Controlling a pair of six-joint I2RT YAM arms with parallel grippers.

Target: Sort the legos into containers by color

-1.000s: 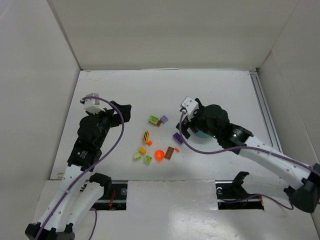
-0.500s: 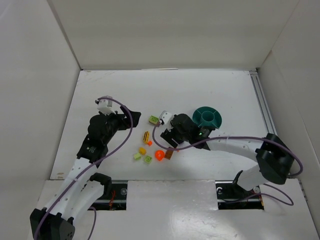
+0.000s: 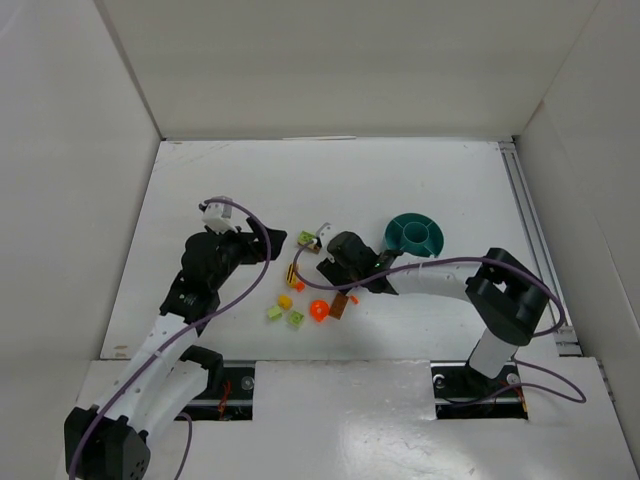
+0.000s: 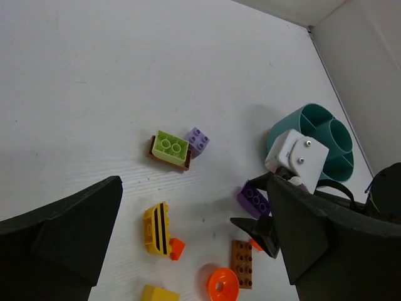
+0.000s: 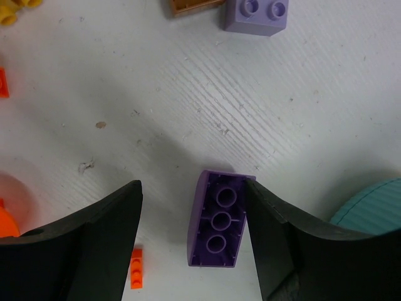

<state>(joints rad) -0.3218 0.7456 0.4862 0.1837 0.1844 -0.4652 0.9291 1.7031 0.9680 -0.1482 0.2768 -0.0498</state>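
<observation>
In the right wrist view my right gripper (image 5: 193, 188) is open and low over the table. A dark purple brick (image 5: 219, 219) lies studs-down between its fingers, against the right finger (image 5: 294, 244). The left wrist view shows this brick (image 4: 254, 198) beside the teal divided bowl (image 4: 319, 135). My left gripper (image 4: 193, 188) is open and empty above the brick cluster. Below it lie a lime brick on a brown one (image 4: 171, 145), a light purple brick (image 4: 197, 140), a striped yellow brick (image 4: 157, 227), a brown plate (image 4: 241, 263) and a round orange piece (image 4: 221, 285).
From above, the bowl (image 3: 415, 235) stands right of my right gripper (image 3: 350, 274). My left gripper (image 3: 272, 245) is left of the cluster. Loose yellow (image 3: 285, 301) and lime (image 3: 296, 319) bricks lie near the front. White walls enclose the table.
My right arm has swung left off the bowl and come down over the dark purple brick. My left arm has reached a little further right toward the bricks.
</observation>
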